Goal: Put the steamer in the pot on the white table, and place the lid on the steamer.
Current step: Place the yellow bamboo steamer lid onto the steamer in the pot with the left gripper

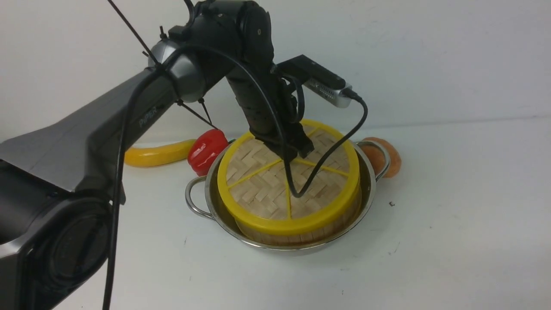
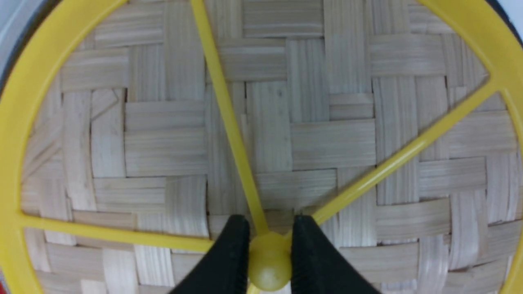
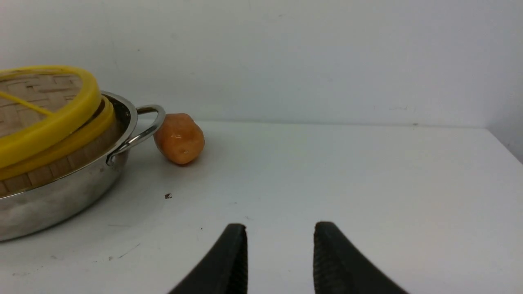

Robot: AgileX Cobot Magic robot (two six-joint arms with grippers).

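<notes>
Now, up front, I'm seeing the lid (image 1: 287,183) sitting on the steamer (image 1: 301,234) inside the pot (image 1: 224,219) on the white table (image 1: 452,241). At my left wrist, the left gripper (image 2: 269,249) is pinching the lid's centre knob (image 2: 268,271). At my right wrist, the right gripper (image 3: 280,245) is hanging parted and empty, well apart from the pot.

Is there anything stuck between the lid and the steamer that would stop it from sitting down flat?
Nothing visible. The lid lies on the steamer inside the pot, slightly tilted, with the left gripper clamping its centre knob.
</notes>
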